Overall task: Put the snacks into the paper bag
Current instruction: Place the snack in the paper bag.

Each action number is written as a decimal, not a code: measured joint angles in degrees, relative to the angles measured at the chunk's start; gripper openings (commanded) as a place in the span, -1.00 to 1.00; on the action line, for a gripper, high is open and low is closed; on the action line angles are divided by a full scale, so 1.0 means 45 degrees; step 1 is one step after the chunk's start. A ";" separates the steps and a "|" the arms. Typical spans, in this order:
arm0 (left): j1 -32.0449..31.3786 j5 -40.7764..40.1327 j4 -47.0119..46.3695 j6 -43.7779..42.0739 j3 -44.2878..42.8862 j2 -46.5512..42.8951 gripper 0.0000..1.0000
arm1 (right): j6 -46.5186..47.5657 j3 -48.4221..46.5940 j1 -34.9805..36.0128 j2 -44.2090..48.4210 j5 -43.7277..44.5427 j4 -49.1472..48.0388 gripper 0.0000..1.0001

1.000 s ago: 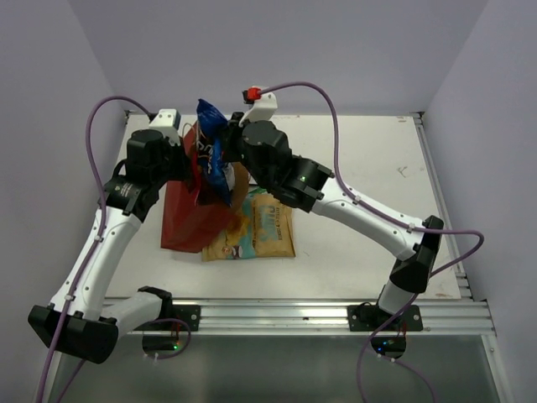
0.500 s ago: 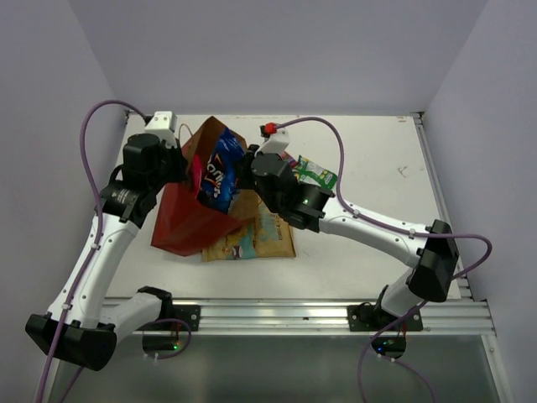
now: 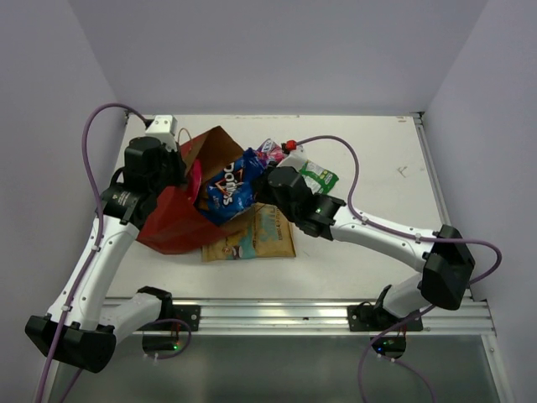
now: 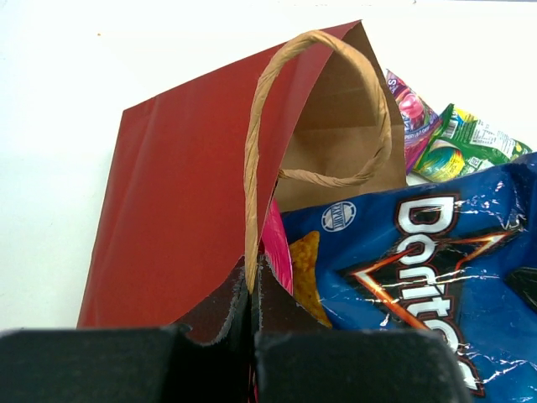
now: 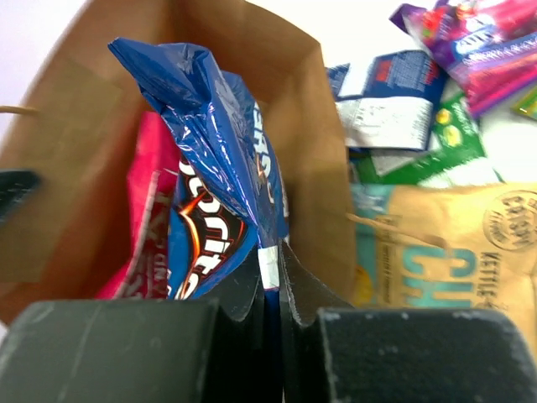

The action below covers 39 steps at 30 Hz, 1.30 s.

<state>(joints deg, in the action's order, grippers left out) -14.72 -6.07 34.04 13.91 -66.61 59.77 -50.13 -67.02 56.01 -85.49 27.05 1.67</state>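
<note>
blue packet [image 3: 231,189] is pinched at its right end by right gripper [image 5: 273,262] | long axis is aimed left into paper bag [image 3: 172,228] mouth, partly in | handle [image 4: 252,168] is clamped by left gripper [image 4: 252,281]

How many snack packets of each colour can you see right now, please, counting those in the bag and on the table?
Blue Doritos packet: 1
Pink-red packet: 1
Tan-gold packet: 1
Small dark blue packet: 1
Purple-pink packet: 1
Green packets: 2
Total: 7
</note>
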 measured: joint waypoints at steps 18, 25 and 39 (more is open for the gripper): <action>0.0005 0.1083 0.0384 -0.0359 0.0170 0.0005 -1.00 | -0.0233 0.0636 -0.0437 -0.0330 -0.4172 -0.0471 -0.92; 0.0010 0.1384 0.0826 -0.0364 0.0170 0.0219 -1.00 | -0.0097 0.0636 -0.0437 -0.1137 -0.5333 -0.0301 -0.25; 0.0015 0.0991 0.0942 -0.0199 -0.0151 0.0291 -1.00 | 0.1608 0.0690 -0.1433 0.1287 -0.5591 0.1438 0.68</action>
<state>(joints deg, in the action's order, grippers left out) -14.66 -1.61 38.28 13.02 -67.29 61.08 -42.89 -63.92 49.56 -79.70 1.89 8.14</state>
